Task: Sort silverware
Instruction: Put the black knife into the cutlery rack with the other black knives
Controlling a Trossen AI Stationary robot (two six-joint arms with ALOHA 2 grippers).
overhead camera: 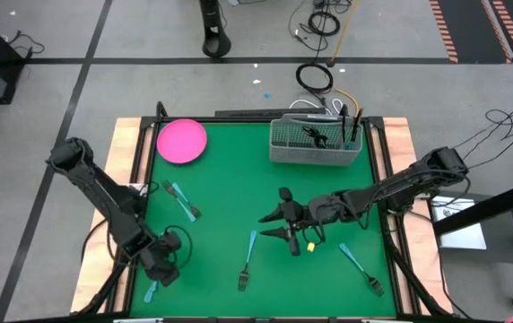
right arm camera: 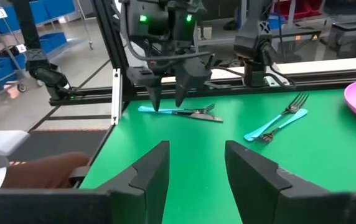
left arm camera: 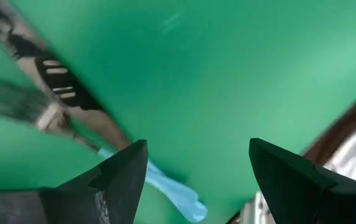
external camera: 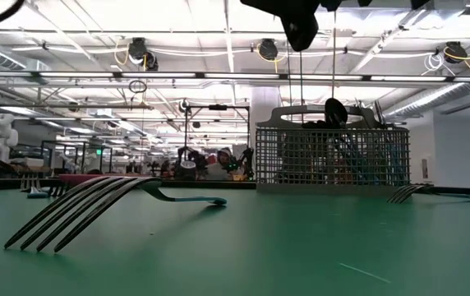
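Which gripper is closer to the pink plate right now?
Right, narrowly. The left gripper hovers at the table's near-left corner, straight down from the pink plate; the right gripper sits mid-table, a little closer.

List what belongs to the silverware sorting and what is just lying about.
Job: middle fork; right fork; left pair of utensils; blue handle by the left arm; mesh basket, holding cutlery.
Lying about: pink plate; floor cables.
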